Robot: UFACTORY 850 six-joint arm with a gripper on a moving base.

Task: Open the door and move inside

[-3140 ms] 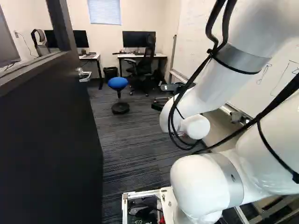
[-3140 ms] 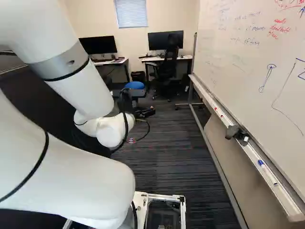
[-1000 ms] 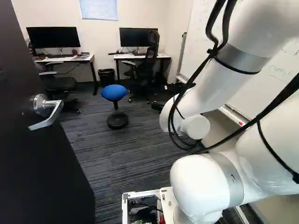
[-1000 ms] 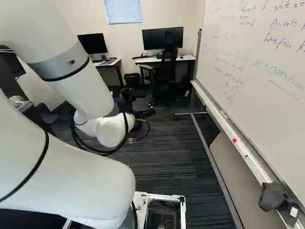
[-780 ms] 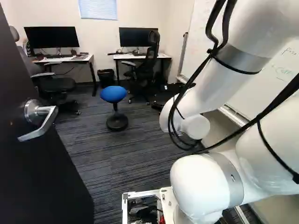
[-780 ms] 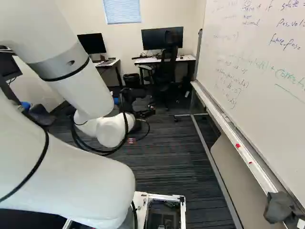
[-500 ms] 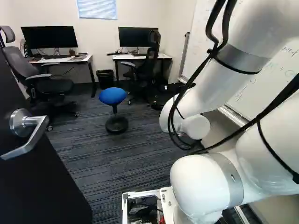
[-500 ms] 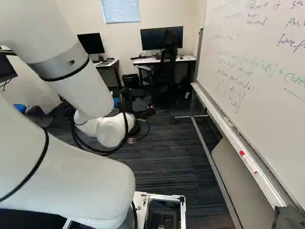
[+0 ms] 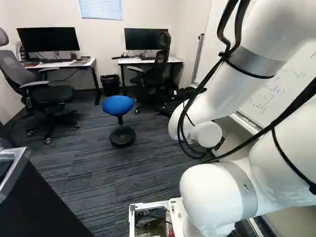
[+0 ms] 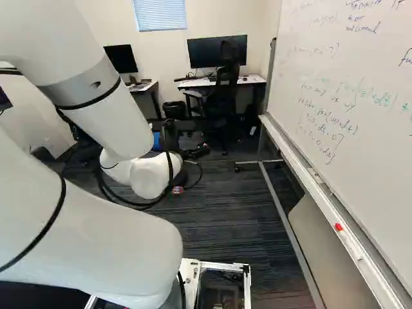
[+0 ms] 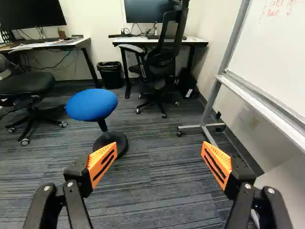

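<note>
The gripper point(image 10: 196, 152) shows dark and small beyond the white arm in the right base view. In the wrist view the gripper point(image 11: 159, 155) stands open, its orange pads wide apart with only carpet beyond them. The dark door point(image 9: 47, 210) fills the lower left corner of the left base view, close beside the base. Its silver handle point(image 9: 14, 160) is cut off by that view's left edge. No part of the door shows in the wrist view, and the gripper does not touch it.
Ahead stand a blue stool point(image 11: 92, 105), an office chair point(image 9: 47, 94), a black chair point(image 11: 159, 62), a bin point(image 11: 110, 75) and two desks point(image 11: 198, 40) with monitors. A whiteboard on a wheeled frame point(image 10: 302, 170) runs along the right side.
The base has moved forward into the room, so the door and handle have slid back towards the left base view's lower left corner. The arm holds its pose over its lowest joint.
</note>
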